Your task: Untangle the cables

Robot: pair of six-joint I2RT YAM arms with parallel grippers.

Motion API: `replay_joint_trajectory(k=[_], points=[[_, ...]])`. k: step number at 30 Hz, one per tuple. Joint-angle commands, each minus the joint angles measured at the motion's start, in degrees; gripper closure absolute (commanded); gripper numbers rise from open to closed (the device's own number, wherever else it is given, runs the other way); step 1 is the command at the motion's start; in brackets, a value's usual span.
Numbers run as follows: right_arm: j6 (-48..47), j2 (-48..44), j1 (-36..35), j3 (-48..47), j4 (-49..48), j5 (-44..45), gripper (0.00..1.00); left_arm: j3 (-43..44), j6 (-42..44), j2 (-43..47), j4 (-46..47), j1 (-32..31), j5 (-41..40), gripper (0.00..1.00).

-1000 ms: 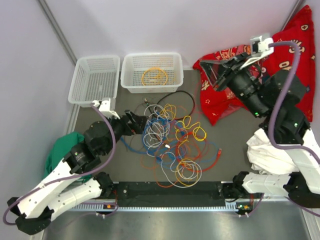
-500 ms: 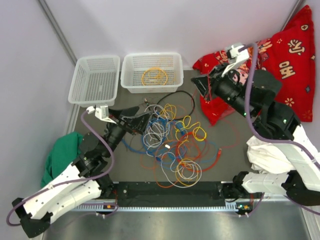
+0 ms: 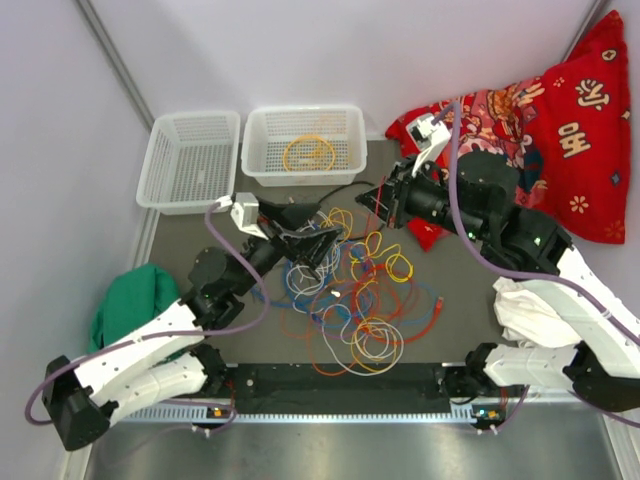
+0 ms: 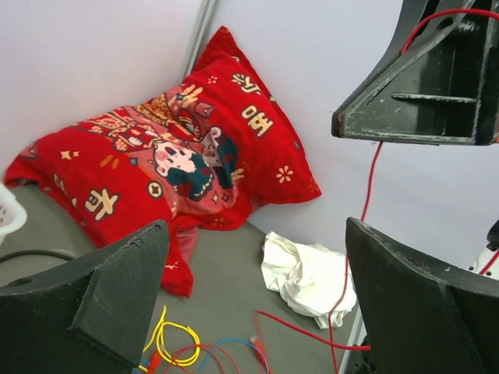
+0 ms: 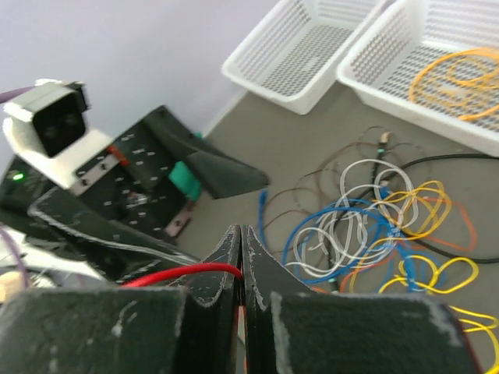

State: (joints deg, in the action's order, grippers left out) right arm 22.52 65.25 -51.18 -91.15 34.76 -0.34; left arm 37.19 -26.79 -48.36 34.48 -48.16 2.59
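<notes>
The cables [image 3: 345, 290] lie in a tangled heap of yellow, orange, red, blue and white loops in the middle of the grey mat. My left gripper [image 3: 315, 245] hangs open over the heap's upper left, with nothing between its fingers [image 4: 86, 304]. My right gripper [image 3: 375, 205] is at the heap's upper right edge and is shut [image 5: 242, 234] on a thin red cable [image 5: 187, 273]. In the left wrist view that red cable [image 4: 373, 183] hangs down from the right gripper to the mat. The two grippers face each other a short way apart.
Two white baskets stand at the back: the left one [image 3: 190, 160] is empty, and the right one [image 3: 262, 160] holds a coiled orange cable [image 3: 308, 152]. A red patterned cloth [image 3: 540, 120] lies back right, a white cloth [image 3: 540, 305] at right and a green cloth [image 3: 125, 305] at left.
My left gripper has moved right, over the heap's upper left. My right arm has swung left and down from the red cloth to the heap's edge, still shut.
</notes>
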Motion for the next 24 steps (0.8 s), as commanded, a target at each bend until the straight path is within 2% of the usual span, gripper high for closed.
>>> replay_joint_trajectory(k=[1,10,17,24], points=[[2.88,-0.3,-0.85,-0.34,-3.3,-6.16,1.0,2.01,1.03,-2.79,9.37,-0.35,4.88,0.01],[4.54,-0.65,-1.12,2.91,-5.32,-8.98,1.0,5.0,-1.95,-9.99,14.82,-0.44,9.62,0.04],[3.93,-1.18,-1.12,3.88,-5.06,-8.36,1.0,4.47,-4.5,-9.3,16.85,-0.62,10.33,0.05],[2.35,-3.03,-1.2,4.05,-4.01,-4.06,1.0,3.16,-2.49,-4.21,5.96,-0.62,5.68,0.05]])
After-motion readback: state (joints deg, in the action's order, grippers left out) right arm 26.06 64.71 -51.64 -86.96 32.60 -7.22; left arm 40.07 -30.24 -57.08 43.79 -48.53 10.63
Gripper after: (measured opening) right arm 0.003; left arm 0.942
